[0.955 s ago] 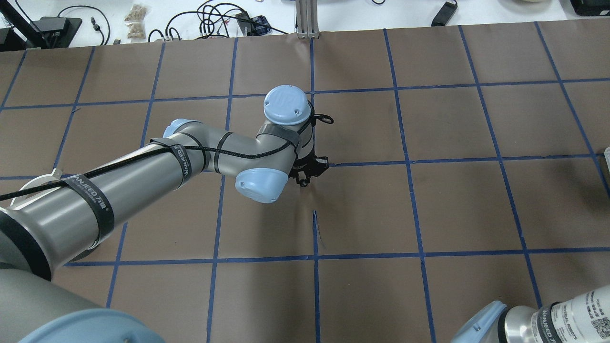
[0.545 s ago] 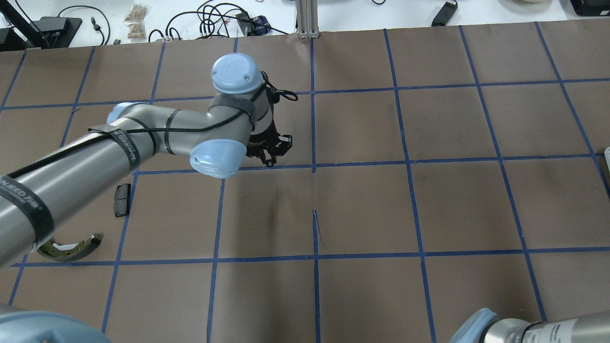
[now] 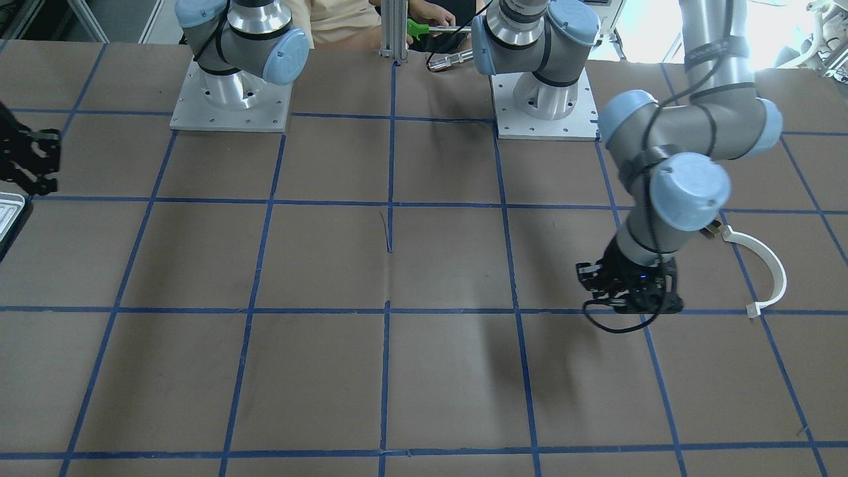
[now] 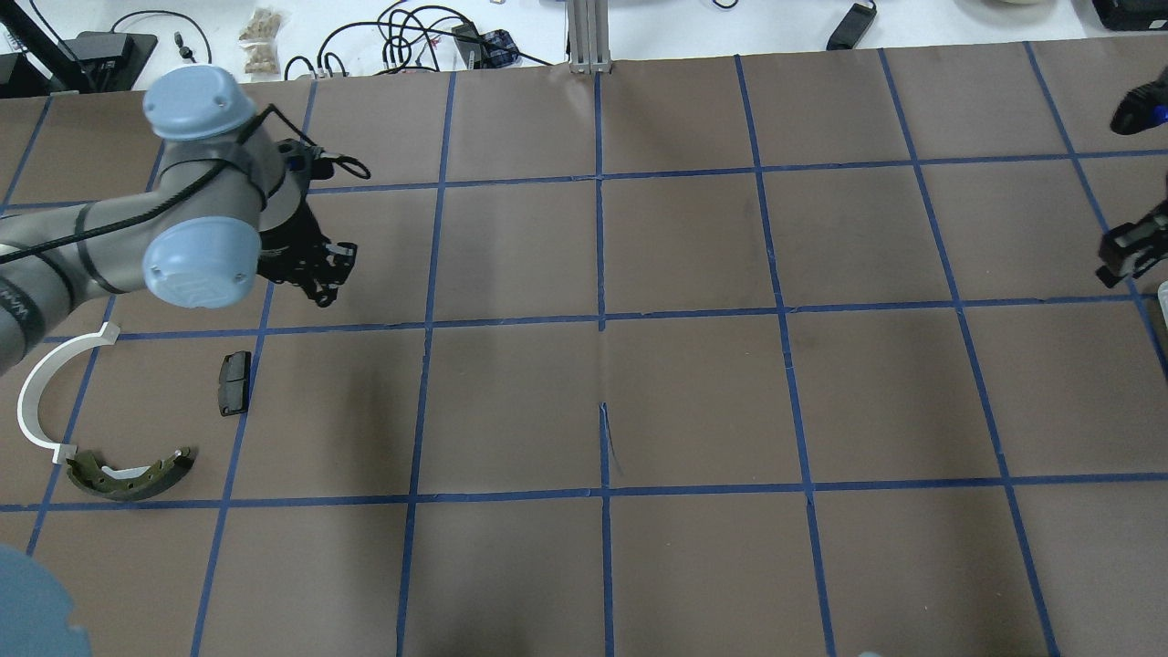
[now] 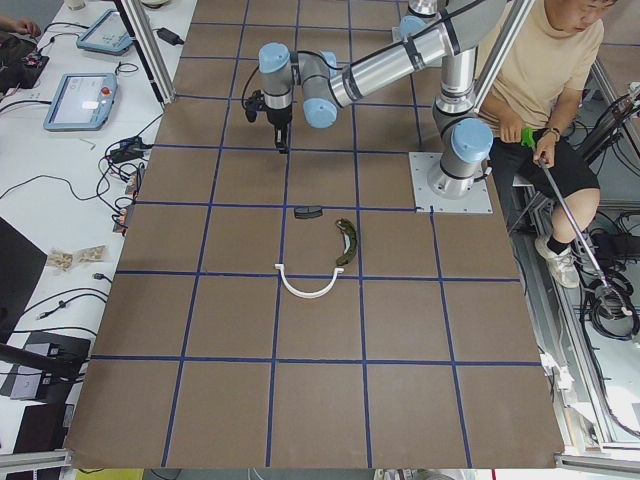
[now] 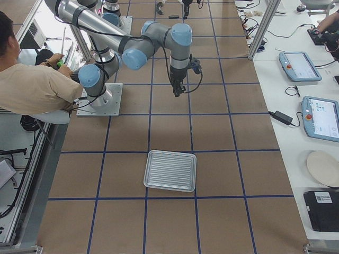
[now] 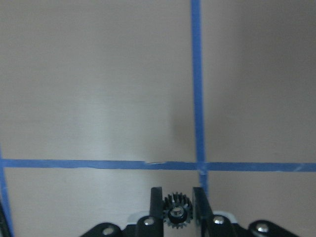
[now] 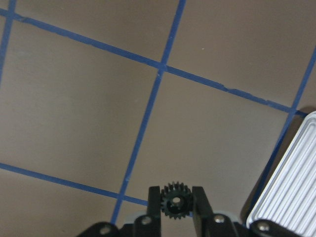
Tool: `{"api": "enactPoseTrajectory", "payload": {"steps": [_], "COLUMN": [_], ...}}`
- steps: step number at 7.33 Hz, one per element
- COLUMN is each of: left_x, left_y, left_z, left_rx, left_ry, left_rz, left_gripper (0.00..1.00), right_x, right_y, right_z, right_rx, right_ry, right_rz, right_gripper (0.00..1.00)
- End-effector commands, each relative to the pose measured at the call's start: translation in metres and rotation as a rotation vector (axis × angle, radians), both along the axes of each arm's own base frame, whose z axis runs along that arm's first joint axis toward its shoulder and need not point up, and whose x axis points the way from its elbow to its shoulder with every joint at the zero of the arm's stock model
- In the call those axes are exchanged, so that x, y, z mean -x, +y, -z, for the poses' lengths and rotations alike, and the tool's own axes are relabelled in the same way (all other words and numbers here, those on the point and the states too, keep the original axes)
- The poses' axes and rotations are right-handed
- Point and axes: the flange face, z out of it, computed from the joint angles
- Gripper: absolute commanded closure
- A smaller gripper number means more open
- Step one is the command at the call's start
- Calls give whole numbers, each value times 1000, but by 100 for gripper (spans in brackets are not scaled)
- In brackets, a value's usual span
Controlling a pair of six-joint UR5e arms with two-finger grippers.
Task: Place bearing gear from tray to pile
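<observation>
Wrist-mounted views — two grippers [image 7: 177, 193] [image 8: 176, 190], two gears [image 7: 177, 216] [image 8: 175, 201], one tray [image 8: 291, 190].

Left arm [image 3: 719, 30]: silver-grey metal tubes, pale blue round joint caps [image 4: 187, 102] with small recessed screws. A black cable [image 3: 615, 329] runs along the tubes under black straps and loops free at the wrist. Right arm [image 6: 100, 26]: same finish. Each base has a square bare-metal plate [image 3: 199, 119] with screw holes round the rim. Left gripper [image 7: 177, 200] and right gripper [image 8: 177, 197]: black, flat parallel jaws, silver screw heads.

Ribbed matt metal tray [image 6: 170, 170], smooth white plastic arc [image 4: 26, 401], dull olive metal brake shoe [image 4: 128, 482]
</observation>
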Motion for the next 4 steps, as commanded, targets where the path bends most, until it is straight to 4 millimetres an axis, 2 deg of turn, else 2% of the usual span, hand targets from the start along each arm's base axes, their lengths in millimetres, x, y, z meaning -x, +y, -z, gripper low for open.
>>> {"api": "enactPoseTrajectory", "payload": {"steps": [1,2,3,4], "left_x": [-128,-162,-183,-188], "left_y": [21,30,35,33], "left_z": [19,27,39,51], "left_rx": [-18,-30,-46,-38], "left_ry": [56,75,90,85], "left_rz": [67,93,76,71], "left_gripper": [96,96,96,95], "right_x": [-136,-186,-230,-277], "right_y": [2,-2,-9,-12], "right_z": [1,17,30,46], "right_rx": [16,-6,1,2], "right_ry": [-24,-102,-175,-218], "right_rz": [194,321,443,482], "right_gripper": [95,94,94,93]}}
